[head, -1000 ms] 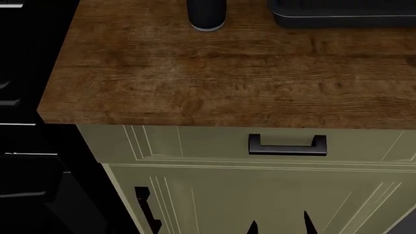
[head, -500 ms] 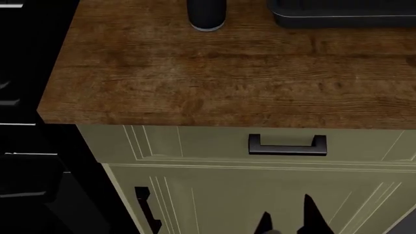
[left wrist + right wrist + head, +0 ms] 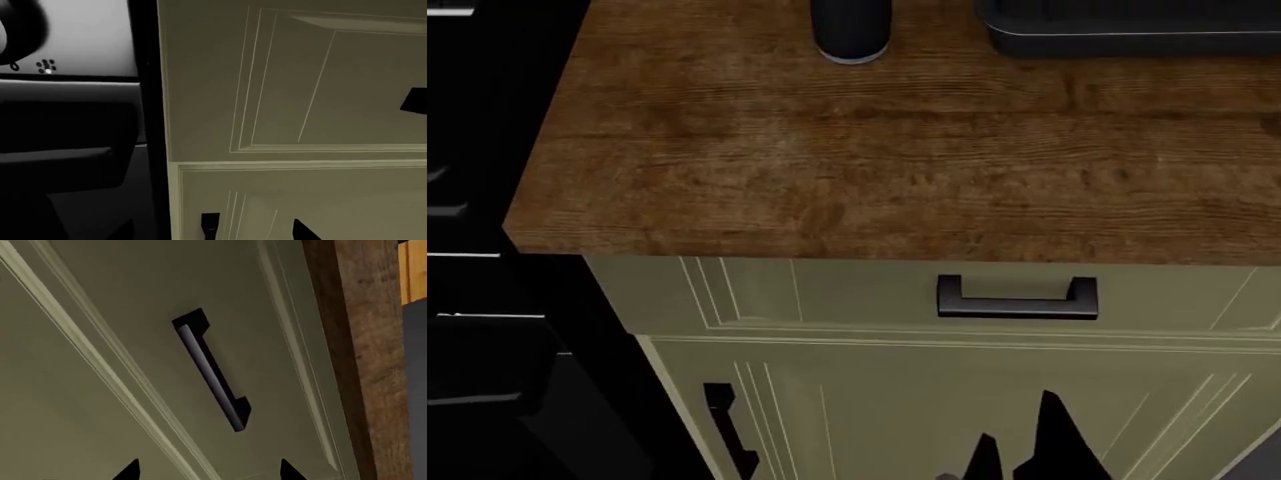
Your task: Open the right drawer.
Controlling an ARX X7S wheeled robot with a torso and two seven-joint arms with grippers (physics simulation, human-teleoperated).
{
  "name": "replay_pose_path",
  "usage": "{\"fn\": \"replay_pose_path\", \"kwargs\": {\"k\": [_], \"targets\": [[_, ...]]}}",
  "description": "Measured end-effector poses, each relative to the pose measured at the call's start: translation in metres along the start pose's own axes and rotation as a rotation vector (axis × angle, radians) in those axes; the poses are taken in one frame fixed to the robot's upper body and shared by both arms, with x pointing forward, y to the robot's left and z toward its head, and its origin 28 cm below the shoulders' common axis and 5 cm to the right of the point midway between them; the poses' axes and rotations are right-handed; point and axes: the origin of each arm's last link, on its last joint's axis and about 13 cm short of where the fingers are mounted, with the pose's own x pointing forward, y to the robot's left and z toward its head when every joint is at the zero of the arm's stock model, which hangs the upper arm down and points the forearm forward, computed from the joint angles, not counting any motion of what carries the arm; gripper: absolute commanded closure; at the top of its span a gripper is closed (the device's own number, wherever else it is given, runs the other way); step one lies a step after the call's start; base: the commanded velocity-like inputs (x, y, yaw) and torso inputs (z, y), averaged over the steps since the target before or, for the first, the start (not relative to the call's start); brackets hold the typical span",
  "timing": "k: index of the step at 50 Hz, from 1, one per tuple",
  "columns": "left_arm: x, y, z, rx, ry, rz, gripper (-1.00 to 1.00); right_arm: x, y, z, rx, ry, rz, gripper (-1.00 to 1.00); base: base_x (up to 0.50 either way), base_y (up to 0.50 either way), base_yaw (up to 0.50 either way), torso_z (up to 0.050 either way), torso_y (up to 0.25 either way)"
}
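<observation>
The right drawer is a pale sage-green front just under the wooden countertop, closed, with a black bar handle at its centre. My right gripper is open and empty, its two dark fingertips below the handle in front of the cabinet door. In the right wrist view the handle lies ahead of the open gripper, apart from it. In the left wrist view the drawer fills the upper part. My left gripper shows one clear fingertip, set wide of centre, holding nothing.
The cabinet door under the drawer has a vertical black handle. A black oven stands to the left. The wooden countertop overhangs the drawer and carries a dark cylinder and a dark tray.
My right gripper's fingertips have risen in the head view, coming closer to the drawer handle from below. The drawer has not moved.
</observation>
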Motion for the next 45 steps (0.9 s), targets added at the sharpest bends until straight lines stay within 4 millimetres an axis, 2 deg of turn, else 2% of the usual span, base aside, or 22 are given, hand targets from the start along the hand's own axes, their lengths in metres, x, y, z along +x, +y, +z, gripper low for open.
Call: {"fn": "replay_pose_path", "kwargs": {"k": [45], "targets": [[-0.001, 0.001, -0.001, 0.005, 0.004, 0.004, -1.00, 0.043, 0.004, 0.001, -0.393, -0.011, -0.042, -1.00, 0.00, 0.00, 0.00, 0.000, 0.000]]}}
